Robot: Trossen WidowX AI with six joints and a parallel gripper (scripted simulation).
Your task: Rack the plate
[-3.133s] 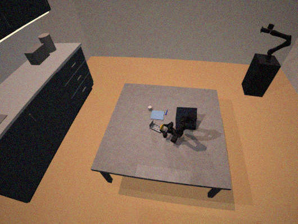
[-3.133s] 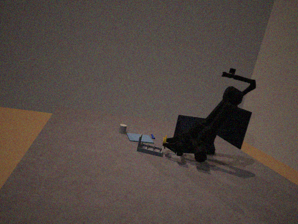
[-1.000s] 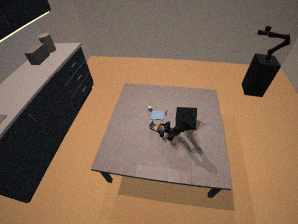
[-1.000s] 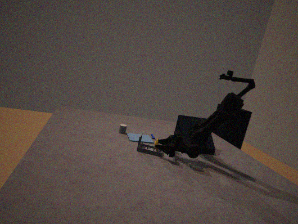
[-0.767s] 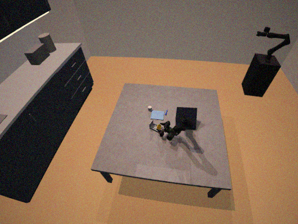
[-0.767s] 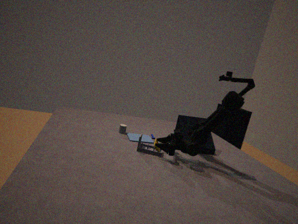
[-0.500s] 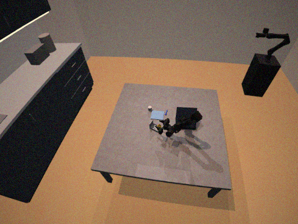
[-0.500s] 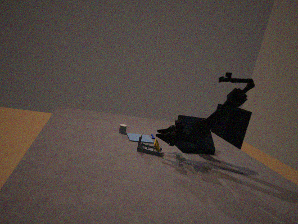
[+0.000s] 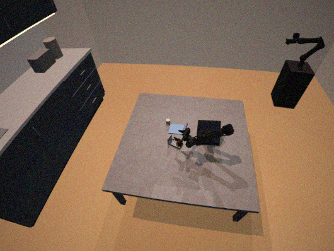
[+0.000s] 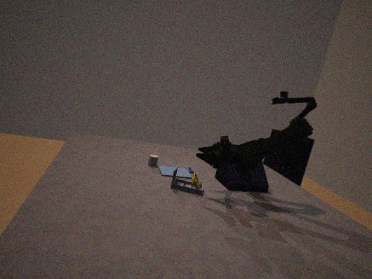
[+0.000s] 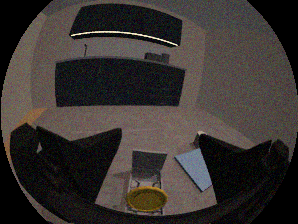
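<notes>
The yellow plate point(image 10: 196, 181) point(image 11: 146, 199) stands on edge, leaning a little, in the dark dish rack point(image 10: 186, 189) point(image 11: 149, 162) at the end nearer the arm. The rack's tall end panel is at its far end. The plate's lower edge is partly hidden, so its exact seat between the rails cannot be made out. My gripper point(image 9: 178, 135) point(image 10: 198, 152) is open and empty. It hangs above the rack, clear of the plate. In the wrist view its fingers are wide apart, with the rack and plate showing below between them.
A light blue board point(image 9: 176, 128) point(image 10: 168, 171) point(image 11: 196, 169) lies beside the rack, with a small dark blue item point(image 9: 186, 126) point(image 10: 191, 169) near it. A pale-topped cup point(image 9: 167, 122) point(image 10: 153, 160) stands beyond the board. A black block point(image 9: 208, 124) is by the arm.
</notes>
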